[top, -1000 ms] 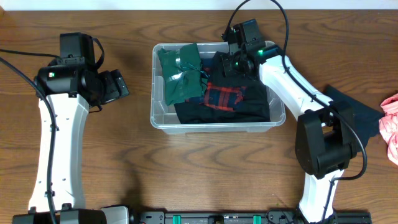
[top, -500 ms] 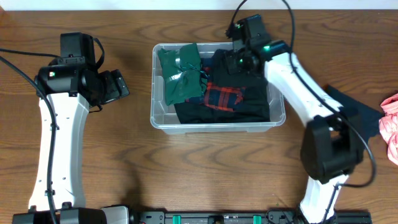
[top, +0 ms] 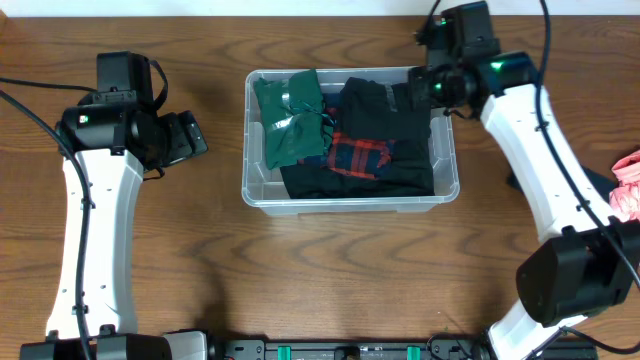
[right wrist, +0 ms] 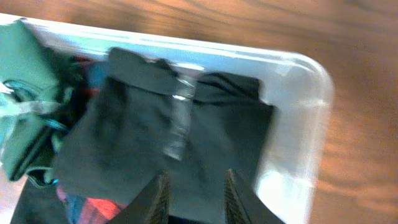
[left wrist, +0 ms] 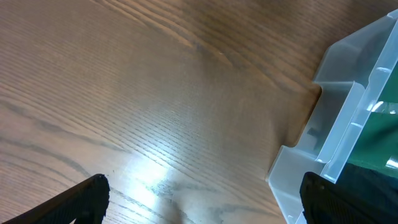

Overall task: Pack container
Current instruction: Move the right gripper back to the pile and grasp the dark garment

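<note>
Overhead: container (top: pixel 249 150) sits mid-table (top: pixel 330 270). A green garment (top: pixel 290 120) lies on its 9 o'clock side, and a black garment (top: pixel 385 120) over a plaid piece (top: pixel 360 155) fills the 3 o'clock side. Over the container's 1 o'clock corner hangs the right gripper (top: pixel 432 85), fingers (right wrist: pixel 155 196) slightly parted, gripping nothing. At 9 o'clock, clear of the container, the left gripper (top: pixel 188 137) has its fingers (left wrist: pixel 81 199) spread wide, empty. A pink cloth (top: pixel 626 195) lies at the table's 3 o'clock edge.

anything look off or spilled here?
Nothing spilled or damaged. The clear rectangular plastic tub sits square, dark and green clothes inside its rim. Two strays: a dark navy cloth lies outside it to the right, and a pink cloth far right on the wooden table, partly out of frame.
</note>
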`<state>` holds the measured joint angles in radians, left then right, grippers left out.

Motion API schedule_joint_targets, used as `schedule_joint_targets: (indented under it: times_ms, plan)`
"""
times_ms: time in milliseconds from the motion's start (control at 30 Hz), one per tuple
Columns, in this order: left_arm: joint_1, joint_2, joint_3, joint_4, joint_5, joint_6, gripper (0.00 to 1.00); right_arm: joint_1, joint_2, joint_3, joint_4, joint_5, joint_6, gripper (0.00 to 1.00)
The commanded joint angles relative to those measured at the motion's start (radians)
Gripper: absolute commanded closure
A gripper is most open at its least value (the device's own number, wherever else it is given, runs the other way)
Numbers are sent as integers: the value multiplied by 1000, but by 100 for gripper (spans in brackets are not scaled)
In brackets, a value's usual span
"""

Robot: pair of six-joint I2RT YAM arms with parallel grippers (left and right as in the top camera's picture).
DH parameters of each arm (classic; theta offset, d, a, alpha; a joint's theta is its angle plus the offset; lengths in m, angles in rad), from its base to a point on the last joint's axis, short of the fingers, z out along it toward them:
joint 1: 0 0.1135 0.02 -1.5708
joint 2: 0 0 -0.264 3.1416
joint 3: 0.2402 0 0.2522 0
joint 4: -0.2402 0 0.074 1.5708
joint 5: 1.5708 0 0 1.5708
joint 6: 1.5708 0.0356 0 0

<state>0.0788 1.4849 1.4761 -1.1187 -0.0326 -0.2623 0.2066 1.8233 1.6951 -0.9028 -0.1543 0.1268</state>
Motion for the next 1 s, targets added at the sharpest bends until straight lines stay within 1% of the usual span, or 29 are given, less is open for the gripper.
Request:
schedule_joint_targets:
  times_ms: [0,133,167,200,233,267,333,533,600,633,800,867,967]
  plan:
    - [5,10,-3,5,-5,-2,2,-99,-48,5,-32,8,18,63]
    - [5,10,-3,13,-4,-2,2,-230,-94,5,-93,8,38,44]
    - [5,10,-3,13,-4,-2,2,-285,-106,5,-119,9,57,36]
    - [5,10,-3,13,-5,-2,2,-311,-109,5,-132,9,65,32]
    - [5,10,-3,13,-5,-2,2,-351,-111,5,-154,9,84,23]
    - [5,10,-3,13,-4,-2,2,-398,-111,5,-181,8,110,19]
    - [5,10,-3,13,-5,-2,2,-482,-108,0,-223,8,154,17]
    - [5,10,-3,13,-5,-2,2,-692,-106,-57,-276,10,190,15]
    - [5,10,-3,13,-5,-2,2,-751,-106,-93,-274,23,195,4]
    - [5,10,-3,13,-5,-2,2,-777,-106,-113,-271,24,195,3]
    - [5,10,-3,13,-4,-2,2,-917,-106,-241,-233,29,195,1]
    - [5,10,-3,13,-4,-2,2,-949,-106,-280,-208,35,188,1]
    - [5,10,-3,13,-4,-2,2,-976,-106,-345,-114,34,127,1]
